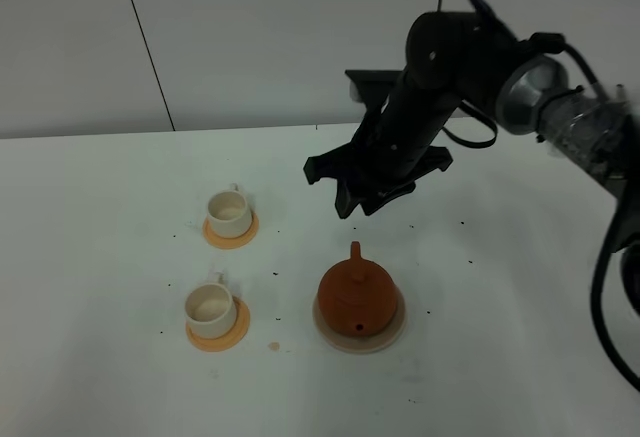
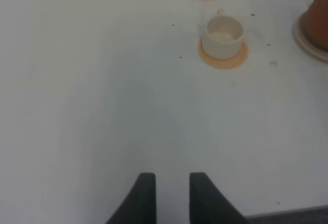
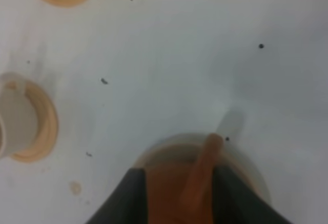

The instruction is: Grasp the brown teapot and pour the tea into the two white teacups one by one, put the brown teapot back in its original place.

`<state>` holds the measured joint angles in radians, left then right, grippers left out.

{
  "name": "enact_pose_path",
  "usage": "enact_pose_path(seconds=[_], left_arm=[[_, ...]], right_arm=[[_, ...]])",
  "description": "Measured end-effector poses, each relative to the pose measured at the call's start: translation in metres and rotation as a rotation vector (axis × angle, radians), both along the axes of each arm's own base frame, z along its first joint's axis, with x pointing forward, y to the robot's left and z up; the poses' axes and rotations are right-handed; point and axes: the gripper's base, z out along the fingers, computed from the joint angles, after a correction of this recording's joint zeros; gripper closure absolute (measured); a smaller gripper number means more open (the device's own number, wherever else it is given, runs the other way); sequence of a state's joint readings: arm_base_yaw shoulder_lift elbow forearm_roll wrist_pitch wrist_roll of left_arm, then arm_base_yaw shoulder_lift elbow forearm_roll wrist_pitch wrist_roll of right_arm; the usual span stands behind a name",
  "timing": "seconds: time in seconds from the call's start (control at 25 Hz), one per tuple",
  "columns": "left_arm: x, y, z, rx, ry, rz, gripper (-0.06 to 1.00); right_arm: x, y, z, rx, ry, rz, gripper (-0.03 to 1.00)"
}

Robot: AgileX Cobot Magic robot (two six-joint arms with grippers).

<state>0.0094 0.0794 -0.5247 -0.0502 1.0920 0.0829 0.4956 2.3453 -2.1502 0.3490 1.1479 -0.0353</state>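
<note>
right claw (image 1: pixel 362 205) apart, empty, above brown teapot (image 1: pixel 357 299) toward 12 o'clock; teapot upright on tan disc (image 1: pixel 332 338); far teacup (image 1: pixel 228 213) at its 10 o'clock, near teacup (image 1: pixel 210 305) at 9; left claw (image 2: pixel 172 183) slightly apart

Brown teapot (image 2: pixel 319 21) partly off-frame.

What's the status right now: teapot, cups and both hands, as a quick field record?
teapot: brown teapot upright on the beige disc
cups: far white teacup and near white teacup, each on an orange coaster
right: right hand open, above the teapot, not gripping
left: left hand parted, empty, over the white table
</note>
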Motion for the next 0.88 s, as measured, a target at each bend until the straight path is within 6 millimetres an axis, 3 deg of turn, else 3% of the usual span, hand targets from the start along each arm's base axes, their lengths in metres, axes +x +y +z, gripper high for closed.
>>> enact_pose_path(seconds=[0.24,0.64,0.88], left_arm=[[0.000,0.000,0.000,0.000,0.000,0.000,0.71],[0.000,0.000,0.000,0.000,0.000,0.000,0.71],[0.000,0.000,0.000,0.001,0.000,0.000,0.71]], right_arm=[[0.003,0.006,-0.007,0.009,-0.028,0.002,0.68],[0.005,0.012,-0.029,0.034,0.019,0.012,0.80],[0.006,0.016,-0.029,0.054,-0.001,0.016,0.81]])
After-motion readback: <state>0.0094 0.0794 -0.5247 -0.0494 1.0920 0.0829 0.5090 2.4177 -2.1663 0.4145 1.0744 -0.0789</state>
